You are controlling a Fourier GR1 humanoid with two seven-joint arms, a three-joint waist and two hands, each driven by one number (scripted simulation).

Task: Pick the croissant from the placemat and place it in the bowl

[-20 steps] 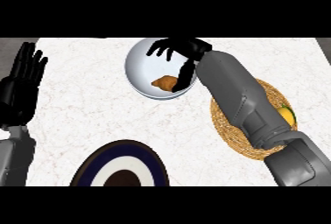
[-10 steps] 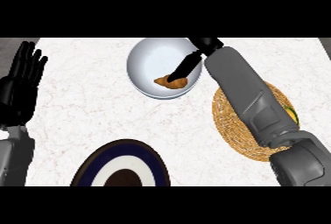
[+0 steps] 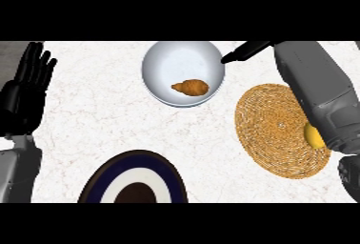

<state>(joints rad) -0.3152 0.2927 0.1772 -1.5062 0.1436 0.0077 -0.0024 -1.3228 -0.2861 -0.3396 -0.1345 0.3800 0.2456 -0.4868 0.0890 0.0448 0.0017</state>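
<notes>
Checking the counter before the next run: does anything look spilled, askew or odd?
Nothing stands out. The croissant lies inside the white bowl, and no crumbs or spills show on the counter. A yellow item sits on the placemat, partly hidden by the right forearm.

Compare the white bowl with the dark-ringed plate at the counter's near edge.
The bowl is plain white and deep; the plate is flat, with dark blue and white rings round a brown middle. The bowl holds the croissant; nothing shows on the plate. The bowl sits at the far side and its far rim is cut off by the view's upper edge; the plate is cut off by the view's lower edge. Both are round and rest on the marble counter.
</notes>
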